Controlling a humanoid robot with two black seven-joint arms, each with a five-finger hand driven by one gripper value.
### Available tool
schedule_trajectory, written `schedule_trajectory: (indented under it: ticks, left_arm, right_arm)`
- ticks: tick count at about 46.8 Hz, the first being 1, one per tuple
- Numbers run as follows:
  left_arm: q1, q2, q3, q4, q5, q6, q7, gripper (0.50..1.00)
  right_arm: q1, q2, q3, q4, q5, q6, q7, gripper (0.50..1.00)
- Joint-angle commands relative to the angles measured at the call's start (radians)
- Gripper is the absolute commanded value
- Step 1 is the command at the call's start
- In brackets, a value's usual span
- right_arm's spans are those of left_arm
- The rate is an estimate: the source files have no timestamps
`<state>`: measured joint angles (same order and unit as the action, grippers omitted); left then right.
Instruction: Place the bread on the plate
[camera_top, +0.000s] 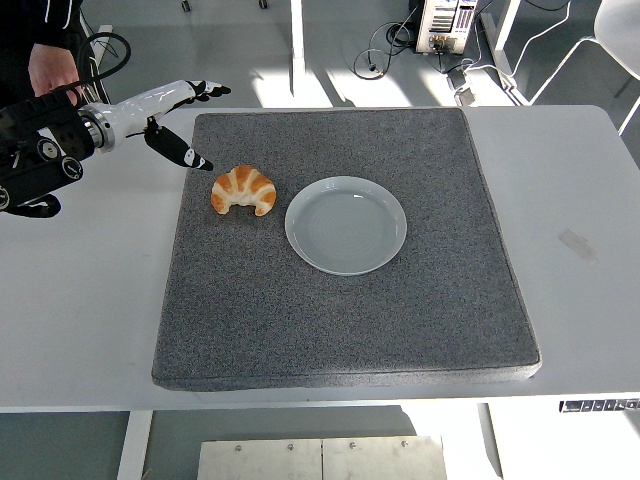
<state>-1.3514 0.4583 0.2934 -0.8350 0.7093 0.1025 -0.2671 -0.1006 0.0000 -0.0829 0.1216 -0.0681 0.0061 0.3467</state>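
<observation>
Croissant (243, 190) lies on the grey mat (340, 300) just left of the empty plate (346, 225), while the left robot hand (170, 115) hovers nearby, fingers spread, holding nothing.

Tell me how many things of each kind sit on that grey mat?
Bread, a croissant: 1
Plate, white and empty: 1
Total: 2

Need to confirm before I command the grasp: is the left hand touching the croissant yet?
Apart. The head view shows bare grey mat between the left hand and the croissant; its fingers are spread, holding nothing.
</observation>
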Motion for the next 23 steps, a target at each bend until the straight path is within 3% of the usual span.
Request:
schedule_trajectory:
  ticks: [1, 13, 23]
  left_arm:
    - [0.008, -0.01, 0.006, 0.027, 0.006, -0.003, 0.0, 0.98]
    - [0.098, -0.124, 0.02, 0.137, 0.004, -0.003, -0.006, 0.98]
    - [0.12, -0.19, 0.018, 0.198, 0.002, -0.007, -0.009, 0.98]
  right_arm:
    - [-0.001, 0.0, 0.0, 0.0, -0.001, 0.0, 0.0, 1.0]
    - [-0.001, 0.0, 0.0, 0.0, 0.001, 0.0, 0.0, 1.0]
    - [-0.001, 0.0, 0.0, 0.0, -0.001, 0.0, 0.0, 1.0]
